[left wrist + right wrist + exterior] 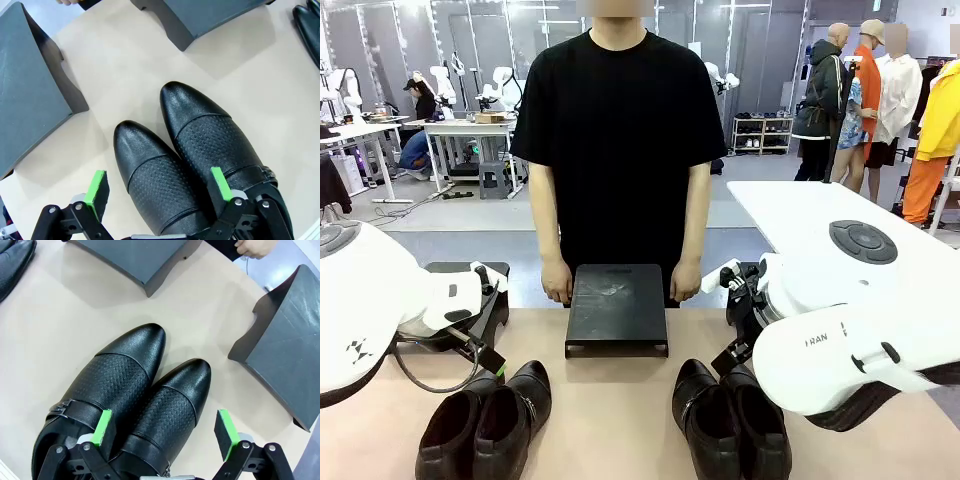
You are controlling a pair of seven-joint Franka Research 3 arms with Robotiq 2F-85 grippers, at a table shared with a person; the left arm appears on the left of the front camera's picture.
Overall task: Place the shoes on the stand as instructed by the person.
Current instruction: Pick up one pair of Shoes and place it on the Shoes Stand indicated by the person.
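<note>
Left gripper (159, 189) hangs open over the left pair of shoes (150, 175), right gripper (165, 430) open over the right pair (165, 400) (toes pointing away, toward the middle stand (617, 305)).

table (610, 400): holds the stands and shoes
person (618, 130): behind table, centre
middle stand (617, 308): far edge, centre, just before person
left stand (470, 300): left of middle stand, partly hidden
right stand (287, 355): beyond right pair, off to its side
left pair (485, 420): near left, shoes side by side, touching
right pair (730, 420): near right, shoes side by side, touching
</note>
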